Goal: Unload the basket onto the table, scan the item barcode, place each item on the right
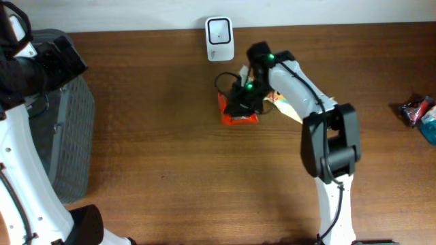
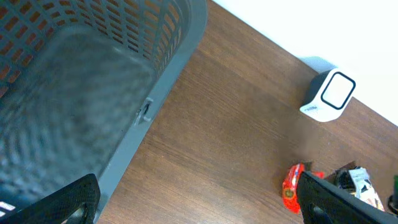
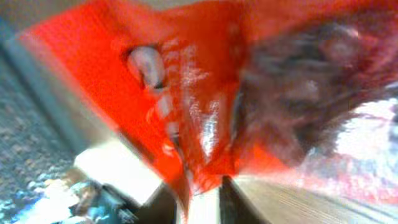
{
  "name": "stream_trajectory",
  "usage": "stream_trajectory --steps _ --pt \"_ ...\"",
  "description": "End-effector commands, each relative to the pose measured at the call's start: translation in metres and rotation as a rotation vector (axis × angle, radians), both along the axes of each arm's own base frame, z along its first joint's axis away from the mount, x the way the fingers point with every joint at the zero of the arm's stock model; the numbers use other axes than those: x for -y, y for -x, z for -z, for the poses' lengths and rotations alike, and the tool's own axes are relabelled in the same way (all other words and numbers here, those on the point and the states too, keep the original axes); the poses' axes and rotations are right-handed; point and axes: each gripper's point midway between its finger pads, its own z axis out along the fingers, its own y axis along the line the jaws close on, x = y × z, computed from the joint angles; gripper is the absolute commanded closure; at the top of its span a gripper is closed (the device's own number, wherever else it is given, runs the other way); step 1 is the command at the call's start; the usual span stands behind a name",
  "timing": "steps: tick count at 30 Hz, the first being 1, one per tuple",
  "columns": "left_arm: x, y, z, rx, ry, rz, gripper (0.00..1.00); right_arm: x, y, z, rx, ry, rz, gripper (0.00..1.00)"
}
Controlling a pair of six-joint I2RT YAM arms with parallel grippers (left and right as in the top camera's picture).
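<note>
The orange packet (image 1: 240, 117) is off the table (image 1: 170, 170) in the fingers of the right gripper (image 1: 240, 103), which is so close to it that the right wrist camera is showing little but blurred orange wrapper. We are judging the fingers to be at or against the packet, but we cannot tell whether they are parted or clamped on it.

The scanner (image 1: 219, 39) is standing near the table's far edge, just beyond the packet and a little to the robot's left. That short stretch is what we are expecting the coming move to turn on. The packet's long axis is hard to read, since the gripper is covering most of it.

The right arm is plainly the nearer one. The left gripper (image 2: 199, 208) is hovering well apart, beside the grey basket (image 2: 124, 37), its fingers spread wide with nothing between them.

We are counting one orange packet, one scanner, one basket, one pale packet (image 1: 286, 105) just beside the right arm, and at least two wrapped items (image 1: 417, 114) at the table's right edge.
</note>
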Motion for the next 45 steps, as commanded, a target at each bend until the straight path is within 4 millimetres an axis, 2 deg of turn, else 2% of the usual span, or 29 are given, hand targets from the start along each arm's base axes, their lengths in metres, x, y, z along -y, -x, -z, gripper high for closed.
stream_trajectory --steps 1,2,3,5,8,11,12,14,16,17,20,24,27,28,29,31,32,33,36,38,41,44,45 --pt "-0.002 0.000 -0.001 0.006 0.007 -0.017 0.01 0.014 -0.016 -0.038 0.283 0.367 -0.148 0.44" --pt "-0.002 0.000 -0.001 0.006 0.007 -0.017 0.01 0.019 -0.016 -0.047 0.328 0.477 -0.169 0.20" --pt "-0.002 0.000 -0.001 0.006 0.007 -0.017 0.01 0.024 -0.017 -0.053 0.363 0.561 -0.184 0.01" --pt "-0.002 0.000 -0.001 0.006 0.007 -0.017 0.01 0.029 -0.018 -0.055 0.354 0.590 -0.130 0.01" --pt "-0.002 0.000 -0.001 0.006 0.007 -0.017 0.01 0.051 -0.024 -0.053 0.267 0.497 -0.044 0.02" --pt "-0.002 0.000 -0.001 0.006 0.007 -0.017 0.01 0.051 -0.023 -0.057 0.261 0.238 -0.205 0.01" --pt "-0.002 0.000 -0.001 0.006 0.007 -0.017 0.01 0.062 -0.022 -0.052 0.235 0.200 -0.204 0.01" --pt "-0.002 0.000 -0.001 0.006 0.007 -0.017 0.01 0.075 -0.020 -0.040 0.194 0.197 -0.177 0.09" --pt "-0.002 0.000 -0.001 0.006 0.007 -0.016 0.01 0.072 -0.020 -0.028 0.187 0.130 -0.176 0.18" --pt "-0.002 0.000 -0.001 0.005 0.007 -0.017 0.01 0.062 -0.019 -0.019 0.200 0.057 -0.200 0.19" --pt "-0.002 0.000 -0.001 0.006 0.007 -0.017 0.01 0.053 -0.016 0.006 0.206 -0.001 -0.201 0.21" --pt "-0.002 0.000 -0.001 0.006 0.007 -0.017 0.01 0.051 -0.016 0.033 0.219 -0.016 -0.200 0.21" --pt "-0.002 0.000 -0.001 0.006 0.007 -0.017 0.01 0.051 -0.020 0.045 0.253 -0.016 -0.201 0.21" --pt "-0.002 0.000 -0.001 0.006 0.007 -0.016 0.01 0.051 -0.021 0.047 0.265 -0.018 -0.200 0.26" --pt "-0.002 0.000 -0.001 0.006 0.007 -0.016 0.01 0.050 -0.023 0.051 0.278 -0.020 -0.200 0.53" --pt "-0.002 0.000 -0.001 0.006 0.007 -0.017 0.01 0.050 -0.024 0.051 0.286 -0.020 -0.200 0.89" --pt "-0.002 0.000 -0.001 0.006 0.007 -0.017 0.01 0.050 -0.024 0.051 0.286 -0.020 -0.199 0.96" --pt "-0.002 0.000 -0.001 0.006 0.007 -0.017 0.01 0.050 -0.025 0.051 0.287 -0.021 -0.199 0.96" --pt "-0.002 0.000 -0.001 0.006 0.007 -0.017 0.01 0.046 -0.028 0.038 0.302 -0.050 -0.198 0.96" --pt "-0.002 0.000 -0.001 0.006 0.007 -0.017 0.01 0.057 -0.040 0.005 0.346 -0.006 -0.182 0.96" --pt "-0.002 0.000 -0.001 0.006 0.007 -0.017 0.01 0.099 -0.055 -0.043 0.389 0.266 -0.102 0.96" --pt "-0.002 0.000 -0.001 0.006 0.007 -0.016 0.01 0.133 -0.056 -0.080 0.441 0.539 -0.096 0.96" --pt "-0.002 0.000 -0.001 0.006 0.007 -0.017 0.01 0.157 -0.057 -0.095 0.450 0.736 -0.035 0.96"
